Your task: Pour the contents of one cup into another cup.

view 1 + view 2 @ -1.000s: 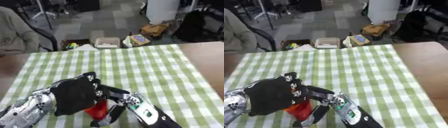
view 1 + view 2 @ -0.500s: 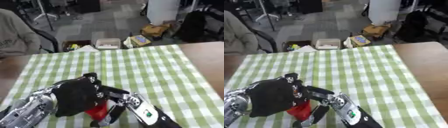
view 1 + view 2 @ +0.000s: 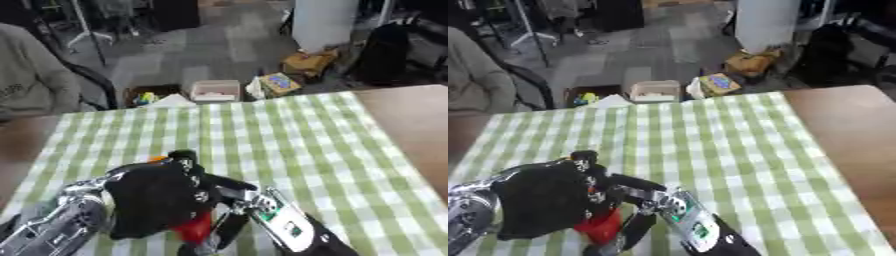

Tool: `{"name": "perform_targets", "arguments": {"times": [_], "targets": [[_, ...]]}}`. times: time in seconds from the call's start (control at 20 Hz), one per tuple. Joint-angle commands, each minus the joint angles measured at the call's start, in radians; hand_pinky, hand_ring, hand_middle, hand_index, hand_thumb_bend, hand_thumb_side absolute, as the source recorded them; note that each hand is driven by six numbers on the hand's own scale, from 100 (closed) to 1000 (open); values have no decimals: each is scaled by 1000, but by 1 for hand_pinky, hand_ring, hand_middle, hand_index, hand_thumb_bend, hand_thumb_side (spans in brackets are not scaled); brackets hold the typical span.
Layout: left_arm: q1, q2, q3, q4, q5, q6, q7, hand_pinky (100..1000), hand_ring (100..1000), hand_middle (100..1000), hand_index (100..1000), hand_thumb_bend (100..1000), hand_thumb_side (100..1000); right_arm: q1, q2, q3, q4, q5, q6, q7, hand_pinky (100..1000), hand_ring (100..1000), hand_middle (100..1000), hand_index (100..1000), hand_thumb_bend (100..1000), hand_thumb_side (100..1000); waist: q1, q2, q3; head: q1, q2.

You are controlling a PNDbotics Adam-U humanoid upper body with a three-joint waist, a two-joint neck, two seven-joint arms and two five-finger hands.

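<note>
A red cup [image 3: 194, 228] shows low in the picture, mostly covered by my left hand [image 3: 150, 199], whose black fingers curl round it from the left. My right hand [image 3: 651, 199] comes in from the bottom right and sits right against the red cup and the left hand; its silver and green wrist [image 3: 282, 226] lies just behind it. A small orange spot [image 3: 157, 159] peeks out above the left hand. I cannot make out a second cup; the hands hide what is under them.
A green and white checked cloth [image 3: 289, 135] covers the table, with bare brown wood [image 3: 411, 120] at the right. Beyond the far edge are boxes [image 3: 214, 90] on the floor and a seated person in grey [image 3: 35, 75] at the left.
</note>
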Motion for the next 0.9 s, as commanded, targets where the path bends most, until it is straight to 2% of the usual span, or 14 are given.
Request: {"name": "perform_targets", "arguments": {"times": [0.05,0.85,0.9], "targets": [[-20,-4,-8,-9,-5,-11,2,338,354,408,792,804,100,-24,3,-2,-20,-3,-40,36,359,309,244,747,100,100,0,-21,0,-5,-9],[-30,-21,-24,-31,-16,-42,-1,361,368,413,791,808,100,-23,4,-2,-22,-6,-38,37,360,309,245,747,100,100,12,-24,-4,-11,-11],[-31,-22,-26,-34,-16,-46,-3,362,369,413,790,795,146,-23,4,-2,-22,-5,-37,37,360,309,245,747,100,100,12,-24,-4,-11,-11]]}}
